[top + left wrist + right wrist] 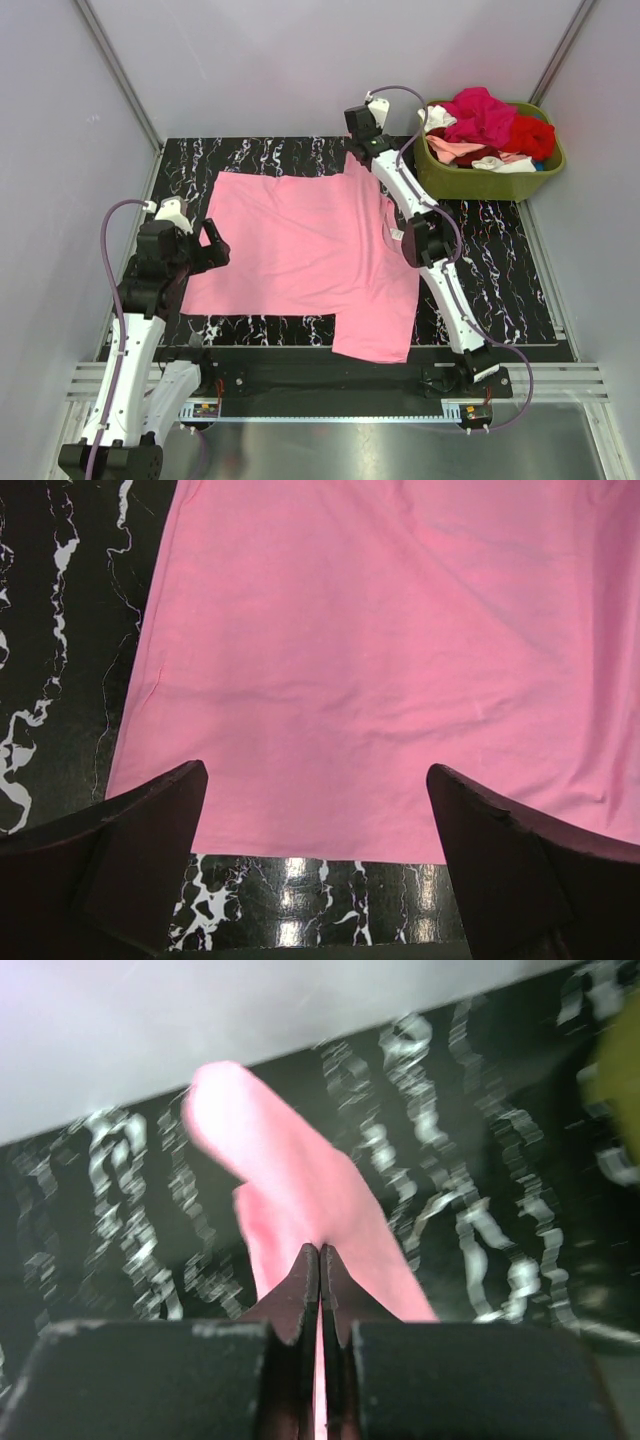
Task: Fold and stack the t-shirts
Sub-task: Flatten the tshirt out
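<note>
The left gripper [208, 246] hangs over the left edge of the pink tee [300, 250] with its jaws wide apart and nothing between them. In its wrist view the tee's left hem lies flat on the mat [500, 270] just beyond the fingertips.

The pink tee is spread across the middle of the mat, mostly flat. Its near right part reaches over the mat's near edge, and its far right corner is drawn up towards the far side.

The right gripper [362, 140] is at that far right corner, jaws pressed together on a thin fold of pink cloth. The right wrist view is blurred but shows the cloth coming out from between the closed tips.

At the far right stands the tub [490, 182], heaped with the other tees [485, 115], well apart from the pink one.

Risks, as a judgement:
- The pinch holds very little cloth, so a quick pull could let it slip out and drop the corner in a crumpled heap.
- Nothing pins the left side, so dragging the corner could slide the whole tee instead of folding it, and bunch the flat body.
- The part overhanging the near edge could drag the tee further off once it moves.
- The right arm lies over the tee's right side and may snag it.
</note>
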{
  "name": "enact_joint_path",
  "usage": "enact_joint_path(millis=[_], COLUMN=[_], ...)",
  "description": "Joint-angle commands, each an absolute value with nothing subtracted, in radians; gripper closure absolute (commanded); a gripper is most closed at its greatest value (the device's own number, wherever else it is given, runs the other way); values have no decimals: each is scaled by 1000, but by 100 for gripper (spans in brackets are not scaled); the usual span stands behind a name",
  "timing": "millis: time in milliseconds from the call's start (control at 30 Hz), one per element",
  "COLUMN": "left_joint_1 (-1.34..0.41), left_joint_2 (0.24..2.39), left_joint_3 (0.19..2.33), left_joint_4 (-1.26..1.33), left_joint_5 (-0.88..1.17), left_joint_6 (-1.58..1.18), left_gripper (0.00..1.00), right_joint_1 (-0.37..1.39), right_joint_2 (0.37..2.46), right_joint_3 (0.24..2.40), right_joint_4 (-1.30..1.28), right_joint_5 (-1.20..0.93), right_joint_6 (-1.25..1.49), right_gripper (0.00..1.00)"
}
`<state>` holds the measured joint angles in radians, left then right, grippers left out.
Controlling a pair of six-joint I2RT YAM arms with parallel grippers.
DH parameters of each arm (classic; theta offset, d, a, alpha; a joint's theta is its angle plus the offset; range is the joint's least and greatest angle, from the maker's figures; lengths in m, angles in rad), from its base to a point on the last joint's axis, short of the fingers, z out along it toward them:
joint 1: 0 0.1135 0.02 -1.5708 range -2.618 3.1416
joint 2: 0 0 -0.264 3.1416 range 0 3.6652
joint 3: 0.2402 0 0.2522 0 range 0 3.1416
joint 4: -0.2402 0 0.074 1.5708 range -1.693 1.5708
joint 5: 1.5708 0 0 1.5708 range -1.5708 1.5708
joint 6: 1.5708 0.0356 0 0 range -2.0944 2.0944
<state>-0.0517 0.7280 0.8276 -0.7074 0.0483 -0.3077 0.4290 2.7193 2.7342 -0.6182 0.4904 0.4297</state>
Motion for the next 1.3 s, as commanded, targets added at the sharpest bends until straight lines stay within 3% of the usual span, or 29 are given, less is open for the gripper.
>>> enact_joint_path(millis=[0, 67, 133, 200, 233, 267, 300, 500, 633, 767, 867, 1067, 1267], left_joint_1=[-54, -54, -54, -54, -52, -52, -51, -48, -52, -54, -54, -54, -54], left_joint_2=[719, 721, 722, 724, 727, 730, 741, 842, 960, 1216, 1383, 1696, 1810], left_joint_3=[830, 830, 830, 830, 830, 831, 831, 865, 888, 943, 1031, 1233, 1233], left_joint_4=[-667, -667, -670, -670, -670, -670, -670, -680, -594, -476, -427, -431, -407], left_joint_5=[17, 14, 9, 3, 3, 3, 3, -28, 17, 52, 83, 147, 189], left_joint_6=[-313, -316, -318, -319, -319, -319, -319, -336, -382, -400, -396, -385, -425], left_gripper=[1, 1, 1, 1, 1, 1, 1, 1, 1, 1, 1, 1, 1], right_joint_1=[397, 393, 391, 393, 393, 393, 394, 396, 410, 411, 410, 374, 328], right_joint_2=[2684, 2684, 2657, 2671, 2674, 2669, 2636, 2389, 2174, 2053, 2058, 2207, 2275], right_joint_3=[2799, 2812, 2781, 2813, 2832, 2821, 2798, 2587, 2250, 2018, 1907, 1922, 1881], right_joint_4=[-540, -496, -442, -463, -492, -530, -544, -687, -704, -726, -724, -810, -818], right_joint_5=[658, 649, 547, 531, 532, 528, 523, 422, 240, 36, -44, -164, -184], right_joint_6=[341, 282, 244, 245, 262, 268, 273, 348, 422, 471, 456, 407, 368], right_gripper=[100, 100, 85, 55, 24, 6, 1, 0, 0, 1, 1, 1, 2])
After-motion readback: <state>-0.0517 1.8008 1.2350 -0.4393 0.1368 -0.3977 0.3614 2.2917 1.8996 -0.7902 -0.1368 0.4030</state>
